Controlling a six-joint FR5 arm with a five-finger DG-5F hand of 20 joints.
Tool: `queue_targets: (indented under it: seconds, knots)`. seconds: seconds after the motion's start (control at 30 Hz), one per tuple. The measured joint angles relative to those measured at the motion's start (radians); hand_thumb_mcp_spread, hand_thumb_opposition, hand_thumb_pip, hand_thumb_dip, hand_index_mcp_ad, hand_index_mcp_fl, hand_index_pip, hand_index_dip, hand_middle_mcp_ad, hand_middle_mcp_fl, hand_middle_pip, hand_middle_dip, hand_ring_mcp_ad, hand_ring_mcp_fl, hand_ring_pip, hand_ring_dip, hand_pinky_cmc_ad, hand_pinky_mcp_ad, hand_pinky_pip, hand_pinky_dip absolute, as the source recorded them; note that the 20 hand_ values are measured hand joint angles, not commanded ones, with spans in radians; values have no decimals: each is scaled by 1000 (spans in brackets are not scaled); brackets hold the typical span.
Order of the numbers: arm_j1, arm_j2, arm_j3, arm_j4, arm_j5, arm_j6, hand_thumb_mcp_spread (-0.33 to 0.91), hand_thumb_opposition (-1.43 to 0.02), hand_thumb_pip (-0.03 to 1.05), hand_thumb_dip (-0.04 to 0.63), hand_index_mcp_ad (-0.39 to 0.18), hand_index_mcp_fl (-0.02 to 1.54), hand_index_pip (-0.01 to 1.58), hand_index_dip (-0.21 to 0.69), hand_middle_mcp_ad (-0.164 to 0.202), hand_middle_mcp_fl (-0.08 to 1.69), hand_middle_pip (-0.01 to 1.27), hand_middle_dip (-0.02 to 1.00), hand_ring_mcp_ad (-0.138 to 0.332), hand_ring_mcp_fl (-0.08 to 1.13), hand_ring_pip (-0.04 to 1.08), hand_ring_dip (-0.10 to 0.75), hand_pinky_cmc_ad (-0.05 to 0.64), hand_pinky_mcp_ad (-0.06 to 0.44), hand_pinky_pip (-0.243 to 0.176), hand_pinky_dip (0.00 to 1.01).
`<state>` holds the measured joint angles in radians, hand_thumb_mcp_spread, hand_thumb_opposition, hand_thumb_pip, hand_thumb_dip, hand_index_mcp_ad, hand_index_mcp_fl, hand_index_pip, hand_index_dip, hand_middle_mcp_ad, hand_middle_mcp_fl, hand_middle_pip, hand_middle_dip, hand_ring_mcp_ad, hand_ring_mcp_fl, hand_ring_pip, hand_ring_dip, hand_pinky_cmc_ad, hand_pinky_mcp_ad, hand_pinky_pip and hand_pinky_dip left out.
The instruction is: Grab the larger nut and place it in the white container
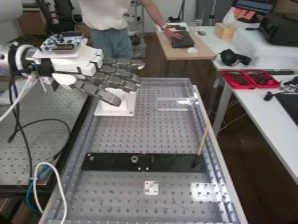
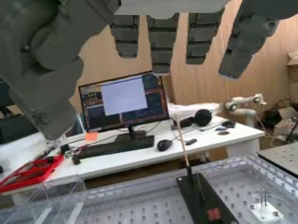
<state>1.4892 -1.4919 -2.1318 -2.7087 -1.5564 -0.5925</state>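
Near, on the black bar, stood the bearing. Farther off, toward the left, was the white container, with the hand over it, fingers spread and almost straight, gripping nothing. The larger nut was still on the black bar; it had yet to be grabbed and put inside.

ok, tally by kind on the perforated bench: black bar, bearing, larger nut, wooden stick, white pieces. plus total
Black bar: 1
Bearing: 1
Larger nut: 1
Wooden stick: 1
White pieces: 2 (larger one, small square one)
Total: 6
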Motion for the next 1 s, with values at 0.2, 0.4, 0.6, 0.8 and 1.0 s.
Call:
queue_targets:
  seconds: [0.2, 0.4, 0.6, 0.8, 1.0]
  knots:
    - [-12, -7, 7, 14, -14, -4, 120, -782, 747, 175, -86, 38, 150, -188, 70, 101, 119, 239, 159, 5, 103, 108, 330, 293, -75, 405]
    - [-17, -21, 18, 6, -25, -6, 119, -778, 747, 175, -86, 38, 150, -190, 70, 101, 119, 239, 159, 5, 101, 108, 351, 297, -75, 405]
    - [-14, -34, 31, -8, -32, -22, 119, -778, 747, 175, -86, 44, 166, -188, 70, 101, 119, 239, 159, 5, 105, 108, 353, 293, -75, 405]
    - [-11, -31, 28, -3, -26, -22, 119, -778, 747, 175, -87, 40, 168, -188, 70, 105, 119, 239, 159, 5, 105, 108, 353, 297, -75, 405]
    - [-12, -34, 33, -13, -25, -18, 119, -778, 747, 175, -87, 38, 175, -190, 68, 105, 119, 239, 159, 5, 105, 108, 353, 297, -75, 405]
